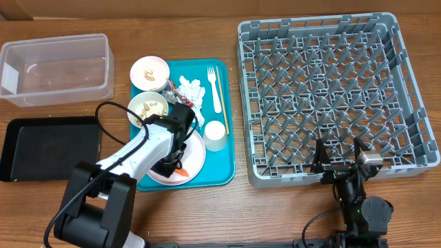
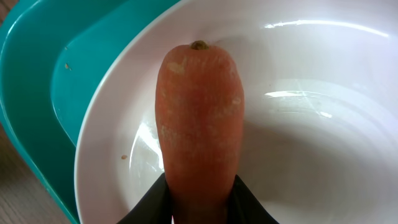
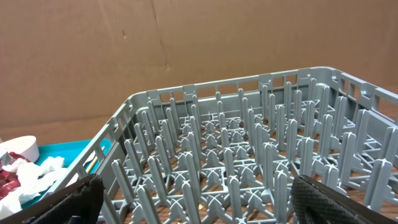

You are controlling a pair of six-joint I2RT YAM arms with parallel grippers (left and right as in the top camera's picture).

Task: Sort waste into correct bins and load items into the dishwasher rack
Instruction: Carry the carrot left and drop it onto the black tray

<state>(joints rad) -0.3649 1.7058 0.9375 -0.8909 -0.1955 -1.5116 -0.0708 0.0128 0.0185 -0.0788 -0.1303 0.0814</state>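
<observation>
One carrot (image 2: 199,118) over white plate (image 2: 311,149), L gripper (image 2: 199,208) clenched on it; R gripper (image 1: 339,157) spread wide.

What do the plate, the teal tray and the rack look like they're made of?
Plate: glossy white, ceramic or hard plastic, can't tell which; sharp light glints beside the carrot. Tray: smooth teal plastic, probably; moulded rounded lip, soft sheen. Rack: matte grey moulded plastic; latticed walls and pegs, no shine.
</observation>
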